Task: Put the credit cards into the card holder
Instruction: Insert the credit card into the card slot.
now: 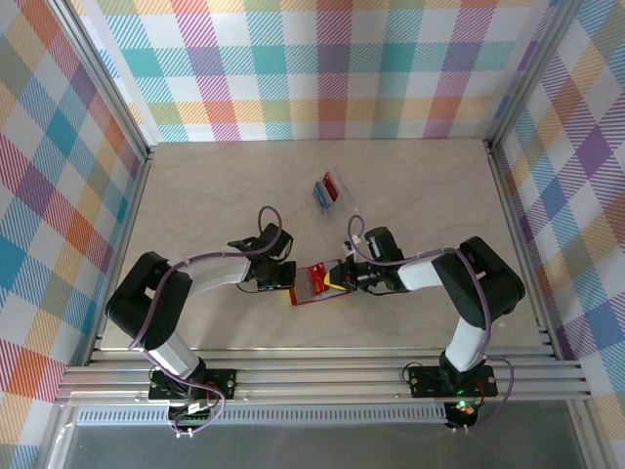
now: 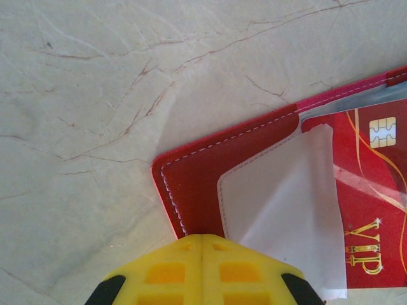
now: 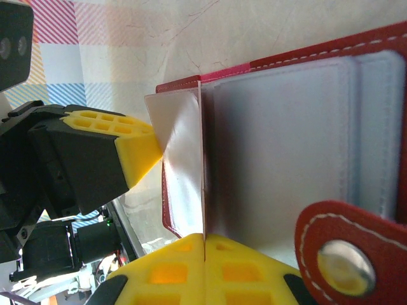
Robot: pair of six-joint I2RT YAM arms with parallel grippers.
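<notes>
The right tool (image 3: 203, 240) is pinching the red credit card (image 2: 375, 190) edge-on, its long axis pointing straight ahead into the open card holder (image 2: 197, 184). Opposite, the closed left tool (image 2: 202, 244) is touching the holder's clear flap (image 2: 286, 210).

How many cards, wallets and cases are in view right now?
Cards: 3, namely the red VIP card at the wallet, and a blue card and a red card in the case
Wallets: 1, the wallet
Cases: 1, the clear case
Total: 5
</notes>
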